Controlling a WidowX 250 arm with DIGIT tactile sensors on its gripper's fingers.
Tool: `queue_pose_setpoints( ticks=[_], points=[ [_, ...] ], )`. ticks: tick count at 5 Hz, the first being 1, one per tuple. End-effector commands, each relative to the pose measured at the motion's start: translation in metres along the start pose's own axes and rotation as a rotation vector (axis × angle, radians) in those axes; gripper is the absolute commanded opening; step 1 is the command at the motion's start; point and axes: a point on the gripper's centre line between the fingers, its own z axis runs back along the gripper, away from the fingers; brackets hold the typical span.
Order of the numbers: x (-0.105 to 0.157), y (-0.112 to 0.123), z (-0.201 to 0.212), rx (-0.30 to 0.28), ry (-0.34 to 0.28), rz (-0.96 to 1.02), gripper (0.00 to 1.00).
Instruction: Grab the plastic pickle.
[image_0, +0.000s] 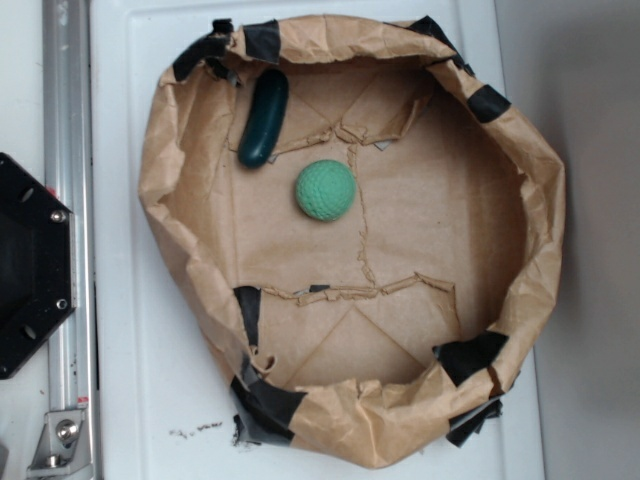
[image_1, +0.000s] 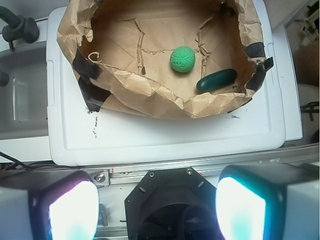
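The plastic pickle (image_0: 264, 117) is a dark green glossy oblong lying against the upper left wall of a brown paper basin (image_0: 180, 230). It also shows in the wrist view (image_1: 216, 80) near the basin's right wall. My gripper (image_1: 156, 212) is open and empty, its two fingers wide apart at the bottom of the wrist view, above the black robot base and far short of the basin. The gripper does not show in the exterior view.
A lighter green dimpled ball (image_0: 325, 190) lies just right of and below the pickle, also in the wrist view (image_1: 182, 59). The basin stands on a white lid (image_0: 150, 400). The black robot base (image_0: 30, 265) and a metal rail (image_0: 68, 120) are at the left.
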Motion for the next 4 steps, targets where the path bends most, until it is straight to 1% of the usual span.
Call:
queue_pose_setpoints(
  ticks=[1, 2, 3, 4],
  points=[
    [0.0, 0.0, 0.0, 0.0, 0.0, 0.0, 1.0],
    [0.043, 0.019, -0.005, 0.073, -0.014, 0.23, 1.0],
    [0.087, 0.033, -0.037, 0.078, -0.09, 0.42, 1.0],
    [0.118, 0.038, -0.084, 0.078, -0.154, 0.62, 1.0]
  ],
)
